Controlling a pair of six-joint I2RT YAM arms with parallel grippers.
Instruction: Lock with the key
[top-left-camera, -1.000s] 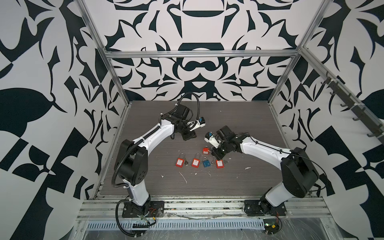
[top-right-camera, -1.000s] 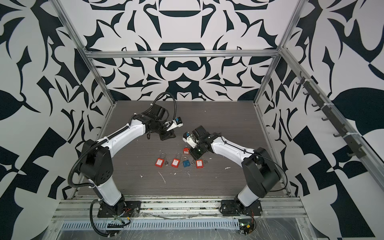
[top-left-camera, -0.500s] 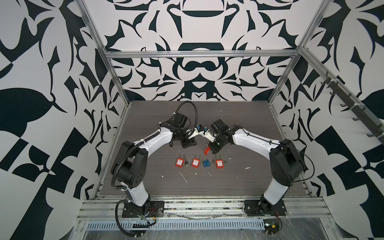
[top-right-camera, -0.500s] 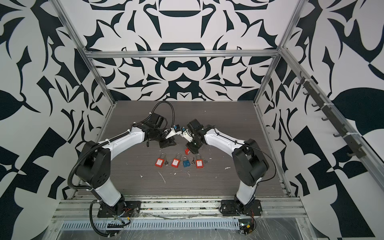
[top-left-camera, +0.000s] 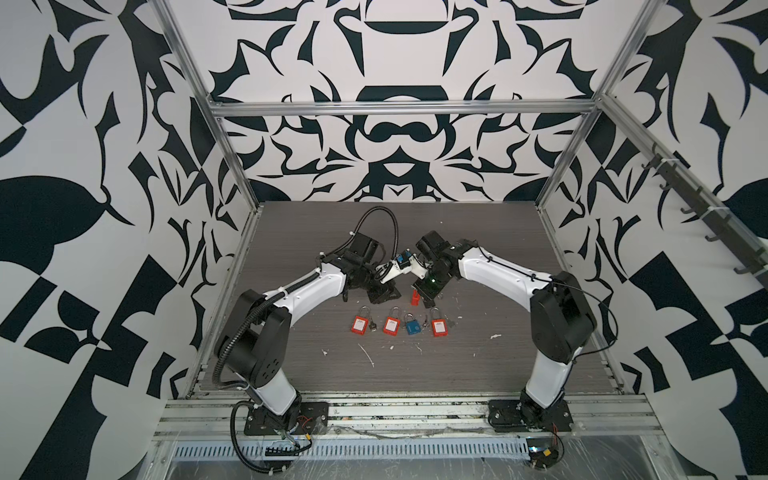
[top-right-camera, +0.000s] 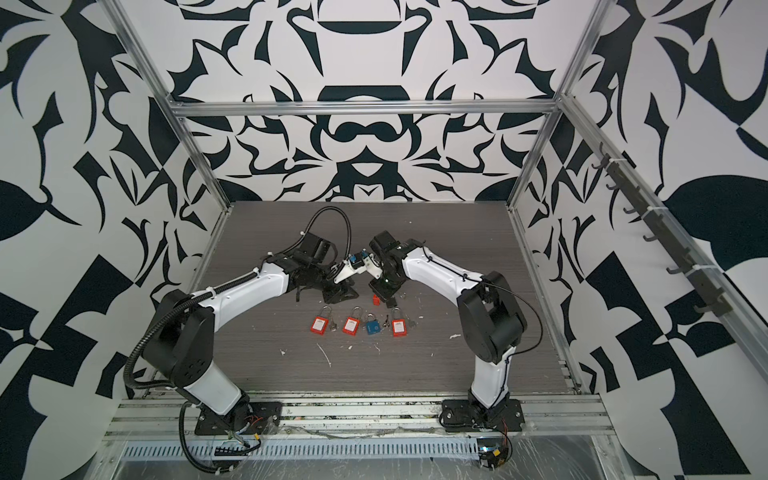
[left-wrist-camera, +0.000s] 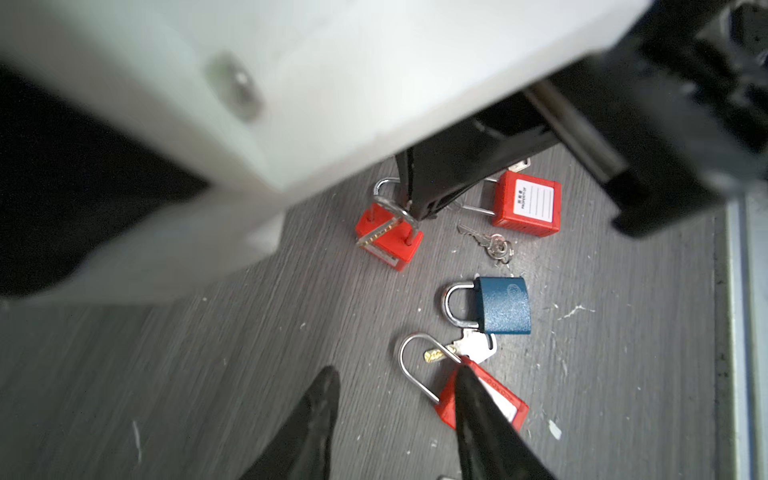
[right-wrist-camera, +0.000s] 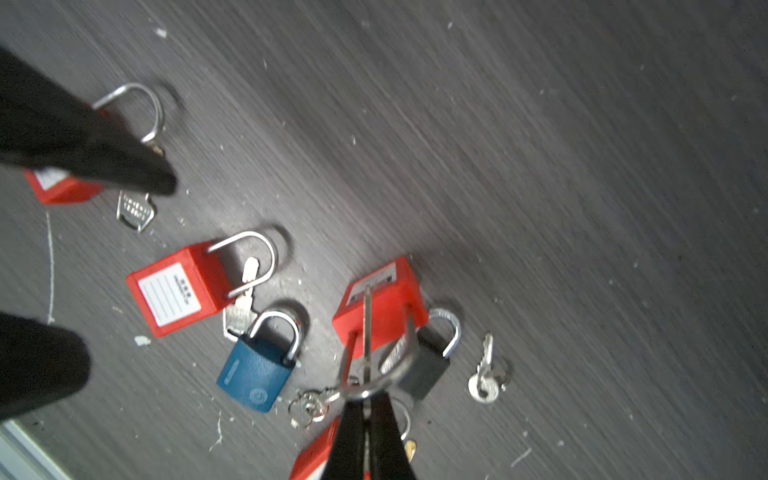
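**Padlocks and keys on the table (top-left-camera: 478, 357).** Six padlocks are counted: four red, one blue, one black. All positions are referred to the blue padlock (top-left-camera: 412, 328).

Three red ones share its row. The outer red padlock (top-left-camera: 359, 324) and the inner red padlock (top-left-camera: 391, 325) lie on the left arm's side, the inner one just beside it. The third red padlock (top-left-camera: 439, 327) lies just beside it on the right arm's side.

The fourth red padlock (right-wrist-camera: 380, 303) is seen tilted behind the blue padlock, toward the back wall. The black padlock (right-wrist-camera: 428, 368) lies just beyond that one; whether they touch cannot be told. At least four loose keys (right-wrist-camera: 484, 374) are scattered around the blue padlock.

The right gripper (right-wrist-camera: 365, 397) is clamped on the held key (right-wrist-camera: 367, 328). Its blade passes under the fourth red padlock's shackle and rests against the body; whether it is seated in the keyhole cannot be told.

The left gripper (left-wrist-camera: 395, 372) is spread apart with nothing between its fingers, on the left arm's side of the blue padlock.
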